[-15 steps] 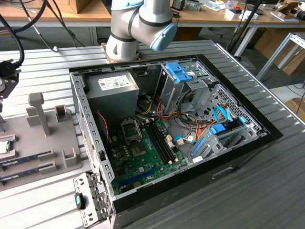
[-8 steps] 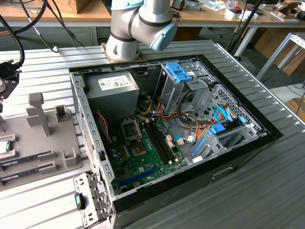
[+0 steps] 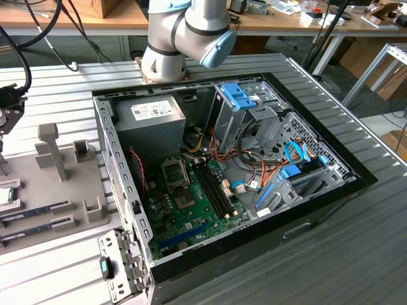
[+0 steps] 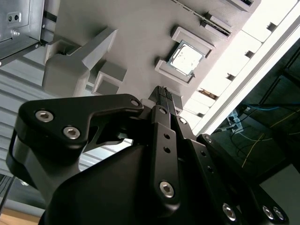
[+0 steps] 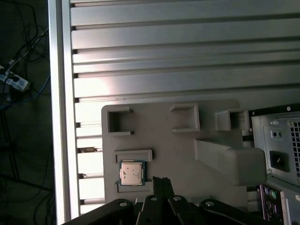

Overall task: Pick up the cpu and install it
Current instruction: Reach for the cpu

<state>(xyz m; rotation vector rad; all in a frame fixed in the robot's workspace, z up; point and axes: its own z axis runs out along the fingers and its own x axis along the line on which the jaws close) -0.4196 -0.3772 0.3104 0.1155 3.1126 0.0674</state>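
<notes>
While a recess in the grey holder [image 5: 164,154] keeps the cpu [image 5: 131,172] square for pickup, the empty claw [image 5: 161,181] hovers beside it, jaws together.

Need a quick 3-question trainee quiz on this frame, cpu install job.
1. True or false: the cpu is seated in the motherboard socket.
2. Where does the cpu lie? A) in a recess of the grey tray B) on the power supply C) on the drive cage
3. Fill in: the gripper, close beside the cpu, holds ____.
Key: 1 false; 2 A; 3 nothing.
</notes>
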